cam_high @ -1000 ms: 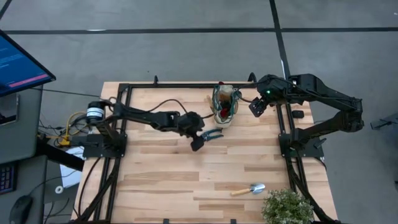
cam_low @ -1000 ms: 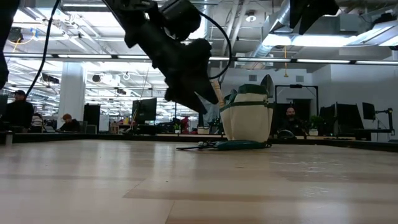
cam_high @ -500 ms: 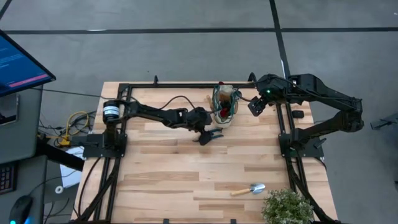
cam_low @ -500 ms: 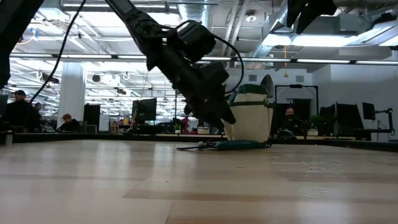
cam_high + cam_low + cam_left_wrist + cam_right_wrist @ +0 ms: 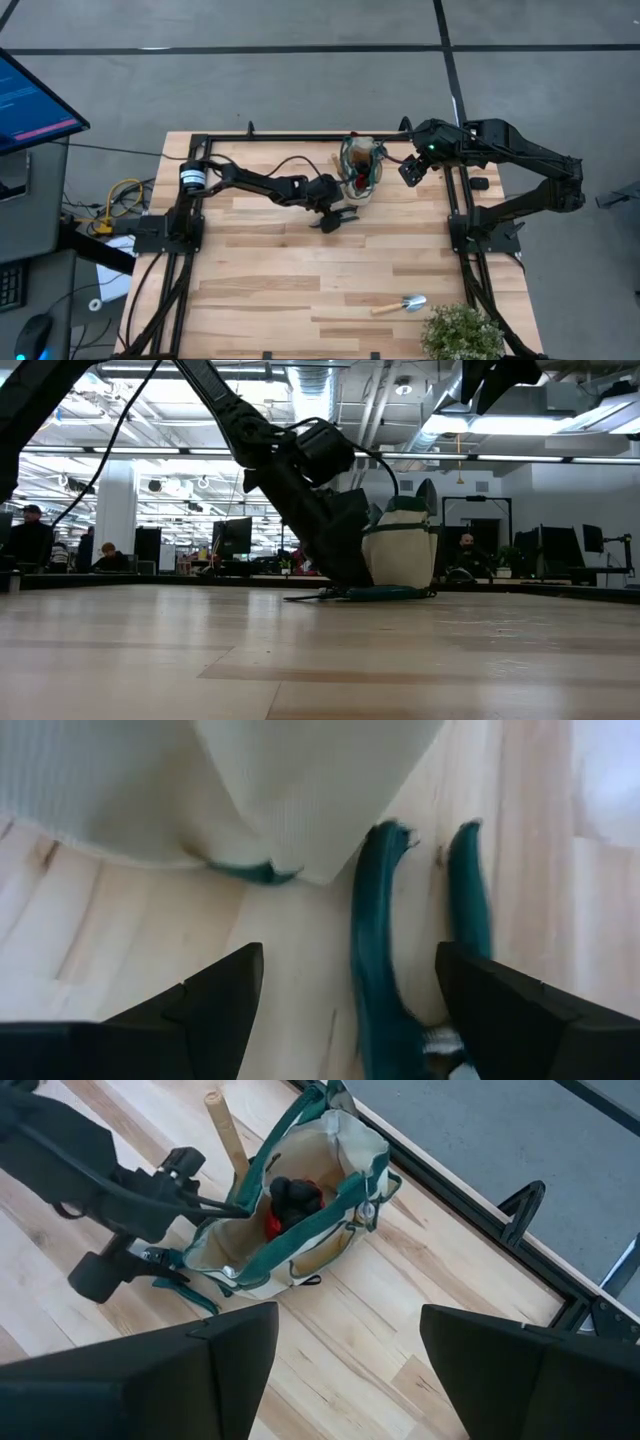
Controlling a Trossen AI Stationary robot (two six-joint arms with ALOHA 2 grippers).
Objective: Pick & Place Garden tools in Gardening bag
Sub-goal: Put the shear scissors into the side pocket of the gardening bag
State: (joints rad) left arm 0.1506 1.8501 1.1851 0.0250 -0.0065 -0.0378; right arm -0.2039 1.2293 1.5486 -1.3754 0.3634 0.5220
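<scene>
Item: pruning shears point(image 5: 380, 935), teal handles, two curved grips lying flat on the bench point(image 5: 260, 270) just beside the gardening bag point(image 5: 361, 168).

Bag: beige fabric, dark green trim, upright near the bench's far edge; red-and-black glove point(image 5: 285, 1202) and a wooden handle point(image 5: 226, 1130) already inside.

Left hand point(image 5: 345, 1005): released, fingers spread, low over the shears with one teal handle between them.

Right hand point(image 5: 345, 1355): released, empty, hovering to the right of the bag.

Handling note: centre both handles between the fingers before clenching, keep clear of the bag's base, then lift high enough to clear the rim.

Also outstanding: trowel point(image 5: 400, 304), near a potted plant point(image 5: 462, 333).
</scene>
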